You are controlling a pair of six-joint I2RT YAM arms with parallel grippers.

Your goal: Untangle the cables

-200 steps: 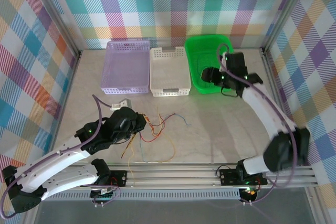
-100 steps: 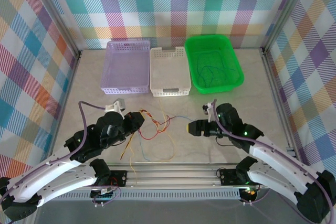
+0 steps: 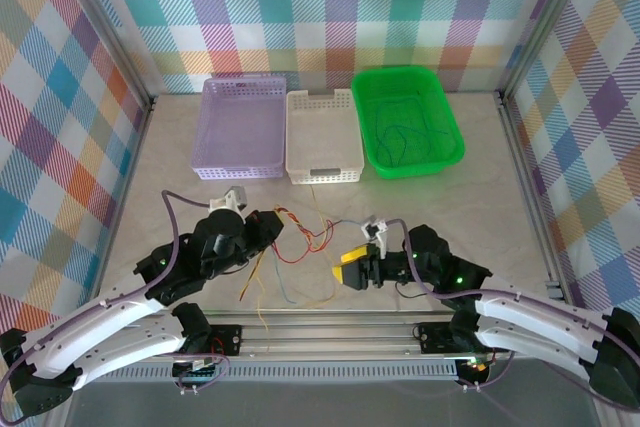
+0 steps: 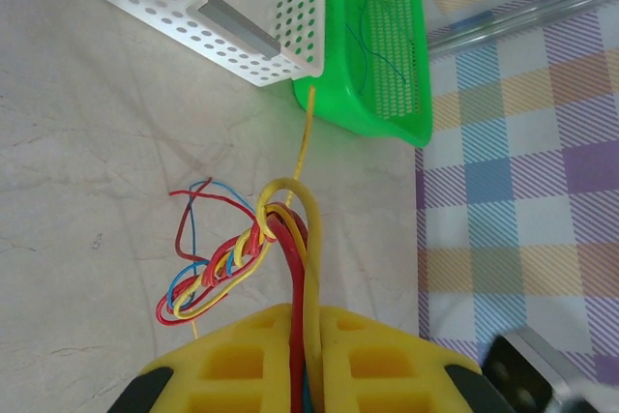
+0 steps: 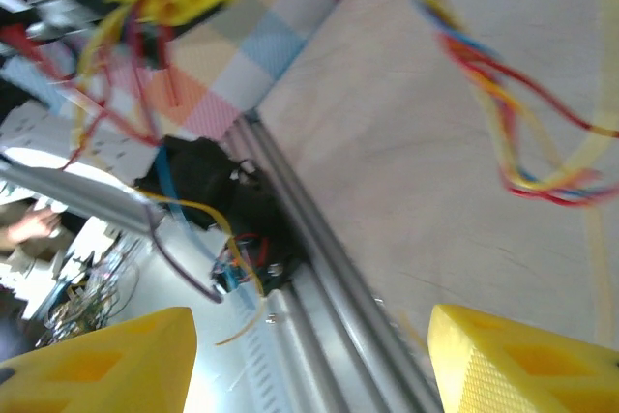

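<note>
**Left fingers pin the knot, right fingers stand open just beside it**

The left fingers (image 3: 266,229) are pressed together on the cables (image 4: 235,268). Red, yellow and a thread of blue run up between them and come out past the tips as a short twisted plait. A single yellow strand carries straight on ahead of the tips, toward the corner where the white basket (image 4: 242,36) meets the green basket (image 4: 382,113). Red and blue loops sag off to one side of the tips onto the desk (image 3: 450,207).

The right fingers (image 3: 351,267) stand well spread with nothing between them. They point across the desk at the left fingers, and the tangle lies between the two sets. In the blurred right wrist view it sits just beyond the right tips, above and to one side of their gap. The plait's long axis runs roughly tip to tip, and the loose tails trail back behind both sets of tips.

The left fingers are acting as the anchor, so the right arm is the free one and the nearer to the loose loops. The coming move likely turns on closing on one strand ahead of the right tips and drawing it away from the left fingers along that axis. Which strand lies closest I cannot tell.
</note>
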